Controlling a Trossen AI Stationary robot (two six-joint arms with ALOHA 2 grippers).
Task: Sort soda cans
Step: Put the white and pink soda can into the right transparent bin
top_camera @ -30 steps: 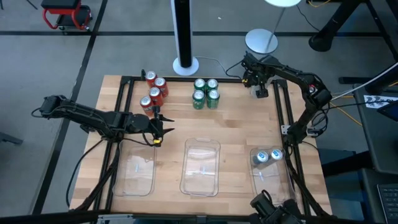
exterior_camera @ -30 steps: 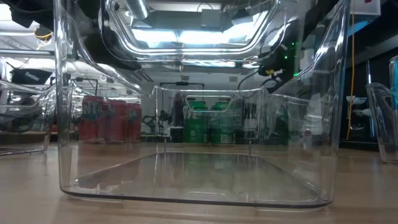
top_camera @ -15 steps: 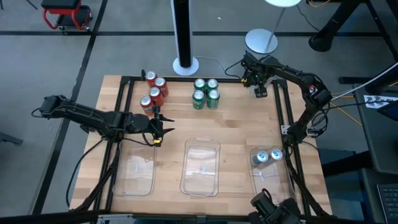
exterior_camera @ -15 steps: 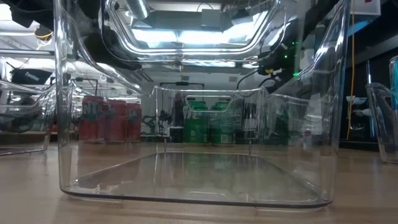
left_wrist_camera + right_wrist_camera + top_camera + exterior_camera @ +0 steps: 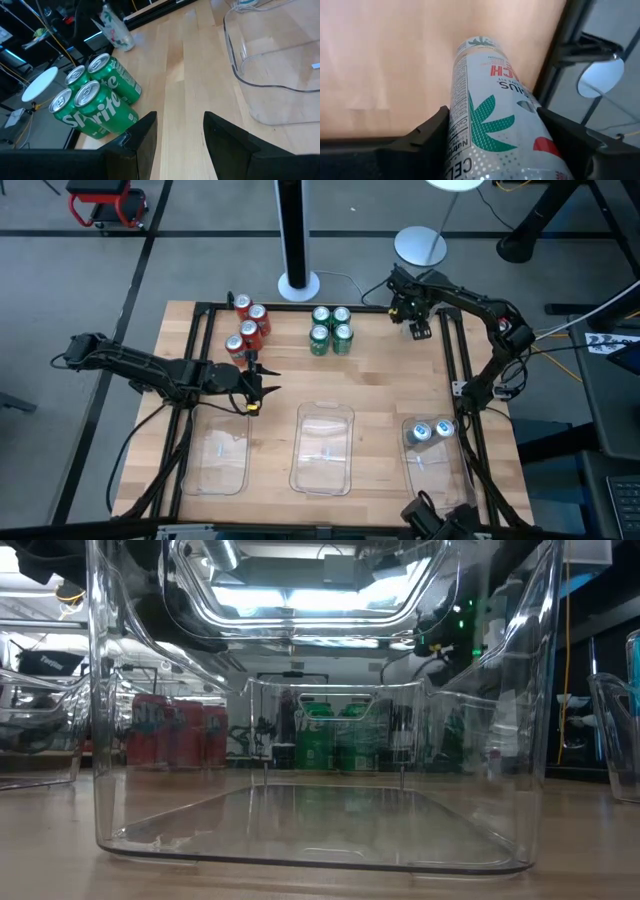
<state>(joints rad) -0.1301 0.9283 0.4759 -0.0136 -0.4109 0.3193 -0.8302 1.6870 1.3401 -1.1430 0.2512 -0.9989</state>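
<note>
My right pincer, at the desk's far right corner, clasps a white slim can between both fingers, while my left pincer hangs half-open and empty just beside the red cans, the green cans near.

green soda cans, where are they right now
In the high view the four green soda cans stand clustered at the table's far edge near the middle, right of the red soda cans and beyond the middle clear plastic tray.
</note>
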